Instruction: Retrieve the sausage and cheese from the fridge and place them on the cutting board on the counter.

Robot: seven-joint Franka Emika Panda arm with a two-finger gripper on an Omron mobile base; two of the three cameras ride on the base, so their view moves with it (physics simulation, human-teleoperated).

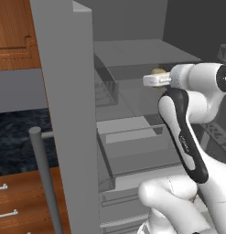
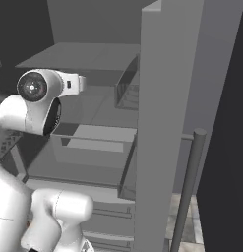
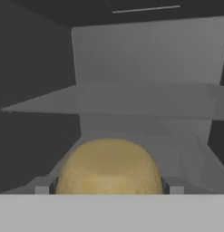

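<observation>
The fridge (image 1: 64,114) stands with both doors swung wide. My arm reaches onto a glass shelf (image 1: 132,98) inside it. The cheese (image 3: 109,167), a pale yellow rounded chunk, sits between my two fingertips (image 3: 41,186), which press against its sides. My gripper (image 3: 109,186) is shut on the cheese. From the left base view the cheese (image 1: 157,71) peeks out just past the white hand (image 1: 153,80). A strip of the black counter (image 1: 18,137) runs left of the fridge. The sausage and the cutting board are out of view.
The open left door with its bar handle (image 1: 43,178) stands close on the arm's left, the right door (image 2: 162,123) on its right. A door bin (image 2: 127,88) and a drawer (image 2: 93,142) lie below the hand. Wooden cabinets (image 1: 13,36) stand left of the fridge.
</observation>
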